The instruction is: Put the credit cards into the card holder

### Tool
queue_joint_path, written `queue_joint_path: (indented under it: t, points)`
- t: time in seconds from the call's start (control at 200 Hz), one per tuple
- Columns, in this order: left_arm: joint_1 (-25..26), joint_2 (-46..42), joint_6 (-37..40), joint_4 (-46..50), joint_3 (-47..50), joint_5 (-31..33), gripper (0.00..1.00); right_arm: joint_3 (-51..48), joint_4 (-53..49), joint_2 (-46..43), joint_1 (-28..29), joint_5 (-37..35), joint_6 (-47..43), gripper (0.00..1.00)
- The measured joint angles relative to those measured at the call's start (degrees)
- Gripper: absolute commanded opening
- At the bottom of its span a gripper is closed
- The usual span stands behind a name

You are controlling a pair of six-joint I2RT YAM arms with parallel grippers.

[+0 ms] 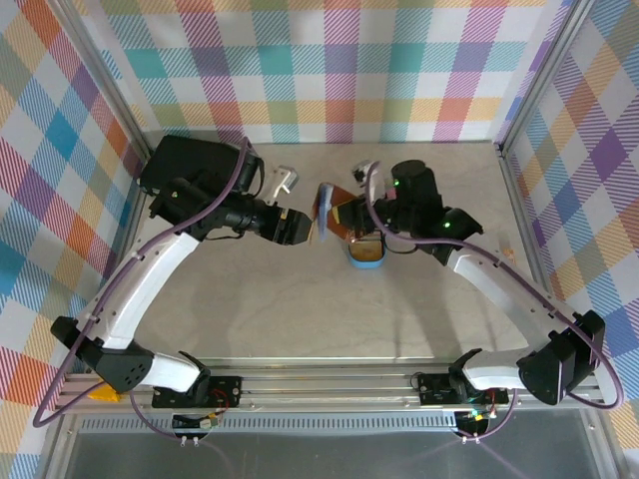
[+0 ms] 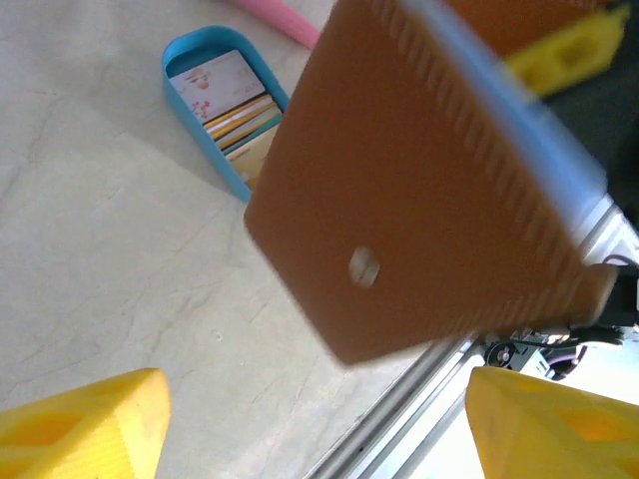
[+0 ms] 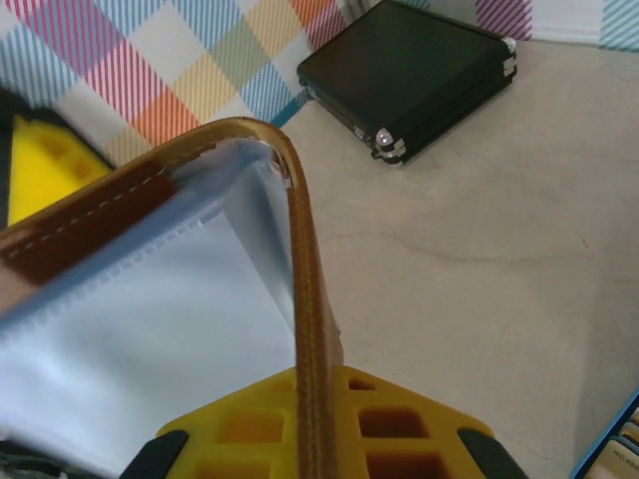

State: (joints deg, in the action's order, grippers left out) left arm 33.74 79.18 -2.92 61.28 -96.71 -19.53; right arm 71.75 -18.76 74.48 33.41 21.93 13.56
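the card holder is held up off the tabletop between the arms, open and on edge, with its brown snap face toward the left wrist camera and its pale pockets toward the right. the right end effector is clamped on its leather cover. the left end effector is spread wide and holds nothing. the credit cards lie stacked lengthwise in a blue tray just beside the holder.

Blurred card holder partly covers credit cards.
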Motion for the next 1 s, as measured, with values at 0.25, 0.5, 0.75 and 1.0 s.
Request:
queue_joint_path:
  t: [0.25, 0.5, 0.75, 1.0]
  points:
    - [0.0, -8.9, -0.4, -11.4, 10.9, -6.0, 0.84, -0.1, 1.1, 2.9, -2.3, 9.9, 5.8, 0.0]
    - [0.0, -10.1, -2.2, -22.6, 17.0, -8.7, 0.93, 0.0, 0.9, 4.2, -2.2, 13.6, 8.5, 0.0]
    - [0.0, -8.7, -1.9, -26.4, 19.2, -6.5, 0.91, 0.0, 0.9, 4.2, -2.2, 16.0, 9.9, 0.0]
    - [0.0, -8.6, 0.2, -26.0, 19.6, -0.4, 0.44, 0.0, 0.7, 4.2, -2.2, 16.7, 10.0, 0.0]
